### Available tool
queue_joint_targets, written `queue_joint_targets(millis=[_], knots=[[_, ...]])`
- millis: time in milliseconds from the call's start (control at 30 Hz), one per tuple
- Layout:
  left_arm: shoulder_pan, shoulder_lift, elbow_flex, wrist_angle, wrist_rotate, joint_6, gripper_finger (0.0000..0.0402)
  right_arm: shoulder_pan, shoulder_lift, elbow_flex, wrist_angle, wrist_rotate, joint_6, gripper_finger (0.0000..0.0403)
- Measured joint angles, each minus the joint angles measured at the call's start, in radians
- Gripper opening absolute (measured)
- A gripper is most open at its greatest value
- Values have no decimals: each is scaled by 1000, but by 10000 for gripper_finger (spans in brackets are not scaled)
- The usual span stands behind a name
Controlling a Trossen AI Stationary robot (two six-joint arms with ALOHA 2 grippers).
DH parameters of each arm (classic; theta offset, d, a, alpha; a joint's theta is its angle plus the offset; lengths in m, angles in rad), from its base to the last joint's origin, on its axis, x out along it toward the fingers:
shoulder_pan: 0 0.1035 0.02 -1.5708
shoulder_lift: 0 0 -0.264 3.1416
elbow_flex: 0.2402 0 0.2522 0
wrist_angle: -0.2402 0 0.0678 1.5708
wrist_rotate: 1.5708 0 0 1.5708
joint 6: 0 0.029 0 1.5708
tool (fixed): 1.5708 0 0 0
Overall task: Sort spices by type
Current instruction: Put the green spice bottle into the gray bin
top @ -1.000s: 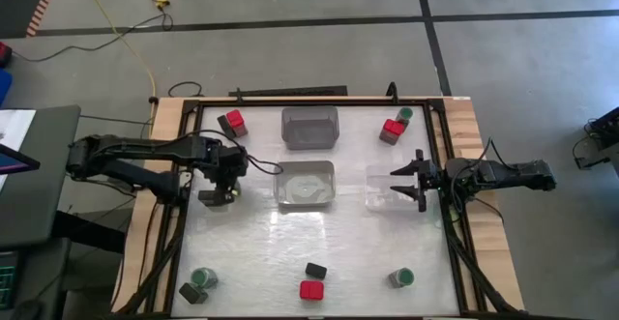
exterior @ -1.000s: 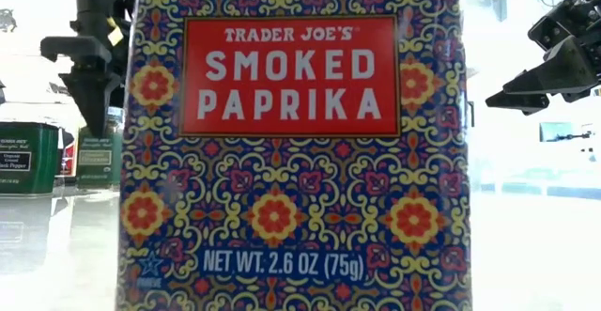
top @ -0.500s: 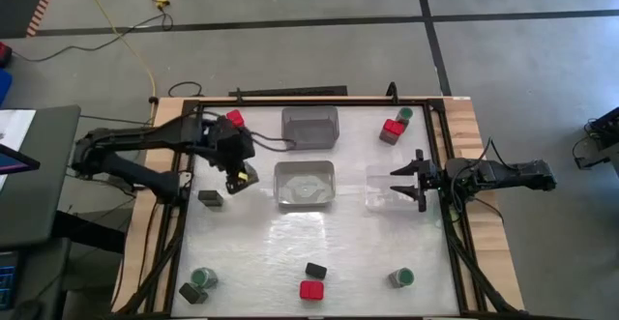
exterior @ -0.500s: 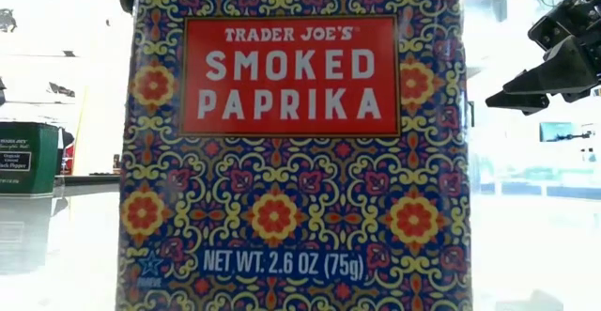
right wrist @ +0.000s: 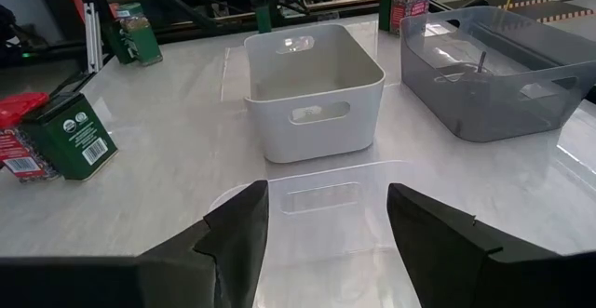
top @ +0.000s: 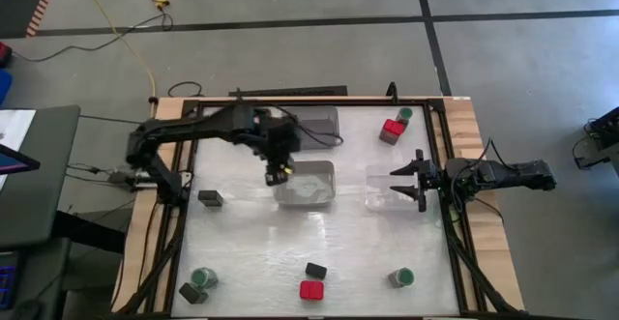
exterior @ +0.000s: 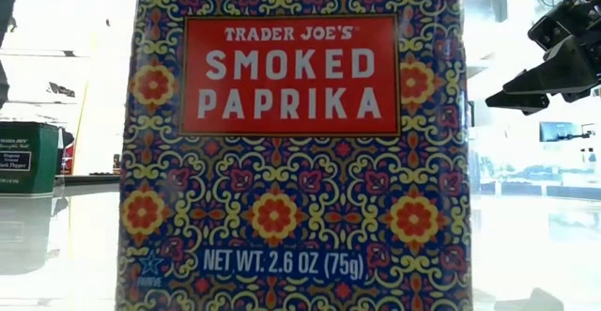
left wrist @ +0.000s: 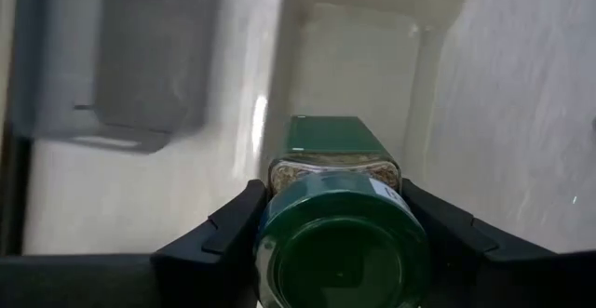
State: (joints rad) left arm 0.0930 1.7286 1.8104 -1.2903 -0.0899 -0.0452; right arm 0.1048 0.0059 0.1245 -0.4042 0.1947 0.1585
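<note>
My left gripper (top: 279,173) hangs over the left rim of the white bin (top: 306,186), shut on a round green-lidded spice jar (left wrist: 328,154). My right gripper (top: 397,185) waits open above the clear bin (top: 383,190) at the table's right side. Other spices stand on the table. A red tin (top: 393,128) and a green jar (top: 404,114) are far right. A dark tin (top: 210,197) is at the left. Near the front edge stand a jar (top: 203,278) beside a dark tin (top: 191,293), a dark tin (top: 315,270) beside a red one (top: 311,289), and a jar (top: 401,277). My left gripper pinches the jar at its green lid (left wrist: 279,226), one finger on each side. The fingers (left wrist: 228,229) come steeply from above. The jar hangs below them, bottom end down, lifted clear above the white bin (left wrist: 372,38).
A grey bin (top: 314,125) stands at the far middle, partly under my left arm. In the low view the red smoked paprika tin (exterior: 291,142) fills most of the picture, with my right gripper (exterior: 526,81) beyond it. The table's middle front holds a dark tin and a red one.
My left gripper has risen from beside the dark tin at the table's left and travelled toward the right, to the white bin's left rim, carrying the green-lidded jar lifted clear. The dark tin stayed in place.
</note>
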Motion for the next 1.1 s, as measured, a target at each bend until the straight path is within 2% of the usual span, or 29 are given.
queue_joint_targets(millis=[367, 800, 1100], knots=[[-42, 176, -6, 73, 26, 44, 195, 0, 0, 0, 0, 0, 0, 249], [5, 185, -150, 212, 39, 126, 195, 0, 0, 0, 0, 0, 0, 249], [37, 184, -177, 259, 71, 136, 195, 0, 0, 0, 0, 0, 0, 249]])
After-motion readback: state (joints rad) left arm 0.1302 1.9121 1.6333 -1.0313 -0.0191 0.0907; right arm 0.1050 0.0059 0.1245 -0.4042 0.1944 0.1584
